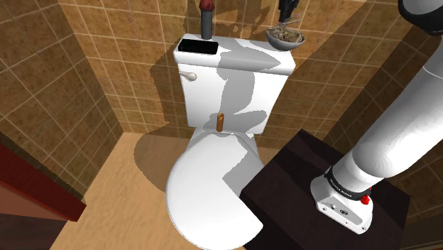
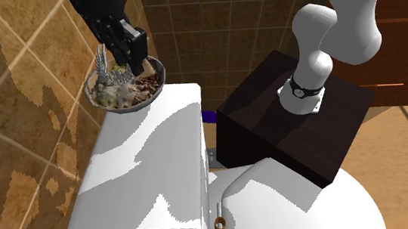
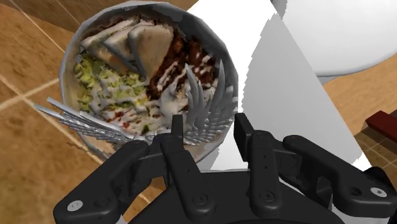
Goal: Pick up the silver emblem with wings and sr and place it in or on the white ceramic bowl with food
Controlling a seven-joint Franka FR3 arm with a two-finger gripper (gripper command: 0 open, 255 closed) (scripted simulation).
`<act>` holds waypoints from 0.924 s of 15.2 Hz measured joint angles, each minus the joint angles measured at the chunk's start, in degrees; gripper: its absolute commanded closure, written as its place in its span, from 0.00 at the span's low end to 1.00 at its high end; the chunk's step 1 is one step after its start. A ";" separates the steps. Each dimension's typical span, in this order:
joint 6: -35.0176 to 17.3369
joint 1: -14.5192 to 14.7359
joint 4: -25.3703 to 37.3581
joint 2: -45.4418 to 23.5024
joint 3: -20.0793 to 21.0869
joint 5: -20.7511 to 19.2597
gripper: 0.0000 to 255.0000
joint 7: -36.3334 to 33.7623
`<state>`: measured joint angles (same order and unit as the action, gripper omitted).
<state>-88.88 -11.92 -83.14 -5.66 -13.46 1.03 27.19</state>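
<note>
The white bowl [image 3: 224,60] of food stands on the corner of the toilet tank lid [image 2: 153,160], by the tiled wall. The silver winged emblem [image 3: 207,105] rests in it, tilted against the food near the rim, with one wing sticking up [image 2: 102,64] and the other spread over the rim. My gripper [image 3: 208,127] hangs just above the bowl's edge, open; one wing shows between the fingers [image 3: 175,137] but neither clasps it. In the shoulder view the gripper [image 1: 287,15] is at the top, over the bowl [image 1: 285,37].
A black flat object [image 1: 197,47] and a dark upright cylinder [image 1: 206,18] occupy the tank's other end. A small brown piece [image 1: 220,122] stands on the toilet lid [image 1: 206,185]. My dark stand [image 1: 305,185] adjoins the toilet. Tiled walls close in behind.
</note>
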 measured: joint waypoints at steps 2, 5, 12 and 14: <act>-1.60 0.09 -1.81 0.18 0.07 -0.05 1.00 -0.12; -4.32 0.26 -5.53 1.22 0.16 -0.29 1.00 -0.31; -6.93 1.04 -10.10 4.12 0.62 -4.08 0.00 -0.37; -7.41 1.61 -11.55 6.03 1.09 -7.69 0.00 -0.39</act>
<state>-96.30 -10.31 -94.68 0.37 -12.37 -6.66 26.80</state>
